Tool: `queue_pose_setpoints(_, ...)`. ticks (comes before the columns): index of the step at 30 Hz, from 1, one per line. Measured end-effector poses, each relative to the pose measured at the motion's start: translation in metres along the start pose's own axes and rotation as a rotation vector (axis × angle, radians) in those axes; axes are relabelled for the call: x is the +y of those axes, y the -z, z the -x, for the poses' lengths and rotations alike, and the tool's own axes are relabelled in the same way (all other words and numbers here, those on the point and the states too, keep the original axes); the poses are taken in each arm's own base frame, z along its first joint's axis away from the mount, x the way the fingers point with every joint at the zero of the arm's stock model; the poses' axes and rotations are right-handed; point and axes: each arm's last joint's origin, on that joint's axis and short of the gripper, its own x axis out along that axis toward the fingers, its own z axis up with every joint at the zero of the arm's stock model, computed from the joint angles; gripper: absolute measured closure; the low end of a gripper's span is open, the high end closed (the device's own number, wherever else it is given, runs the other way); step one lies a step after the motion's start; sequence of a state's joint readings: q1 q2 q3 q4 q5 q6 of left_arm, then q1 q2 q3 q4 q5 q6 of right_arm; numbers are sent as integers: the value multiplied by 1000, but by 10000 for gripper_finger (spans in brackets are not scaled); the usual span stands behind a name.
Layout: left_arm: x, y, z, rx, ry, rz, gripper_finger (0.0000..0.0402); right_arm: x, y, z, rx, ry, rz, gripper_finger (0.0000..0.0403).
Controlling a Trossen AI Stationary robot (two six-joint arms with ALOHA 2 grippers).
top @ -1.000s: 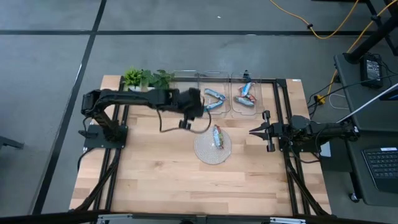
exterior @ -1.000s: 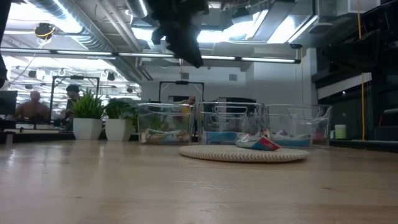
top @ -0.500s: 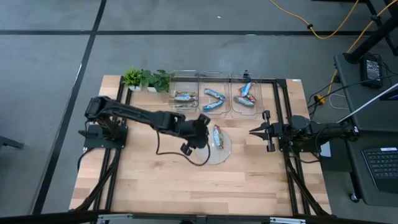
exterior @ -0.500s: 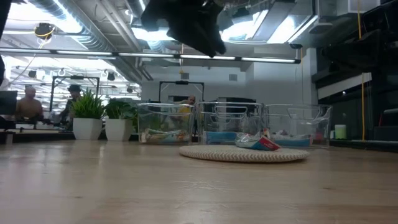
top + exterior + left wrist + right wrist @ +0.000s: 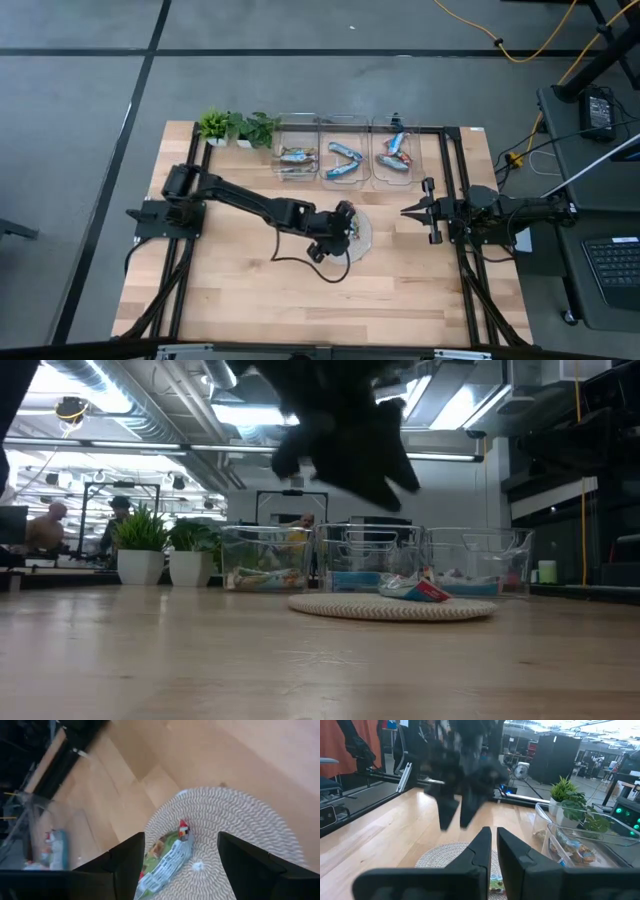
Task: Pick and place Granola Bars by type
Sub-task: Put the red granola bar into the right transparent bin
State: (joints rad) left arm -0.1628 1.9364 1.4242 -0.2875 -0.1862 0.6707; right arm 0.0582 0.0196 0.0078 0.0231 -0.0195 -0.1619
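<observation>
One granola bar [image 5: 167, 862] is seen lying on the round woven plate [image 5: 362, 232] near the middle of the light wooden table [image 5: 240, 285]. The left gripper [image 5: 345, 222] is held above it with its fingers spread wide to either side of the bar. The right gripper [image 5: 407, 211] is parked at the table's right side, fingers pressed together. Three clear bins [image 5: 345, 160] along the far edge are filled with other bars [image 5: 396, 155]. Two potted plants [image 5: 236, 127] are placed at the far left corner. Beyond the table, a large room with ceiling ducts [image 5: 120, 400] and seated people [image 5: 45, 528] is seen.
</observation>
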Motion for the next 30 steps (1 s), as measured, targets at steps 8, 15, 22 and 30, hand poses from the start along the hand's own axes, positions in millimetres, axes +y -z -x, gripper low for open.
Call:
queue_pose_setpoints(8,-5,20,-41,59,8,-7,159,0,0,0,0,0,0,369)
queue_pose_setpoints(15,-3,24,-49,48,-5,6,159,0,0,0,0,0,0,369)
queue_pose_setpoints(22,-7,17,-25,174,-66,-28,159,0,0,0,0,0,0,369)
queue_pose_setpoints(30,-10,12,47,286,13,142,160,0,0,0,0,0,0,369)
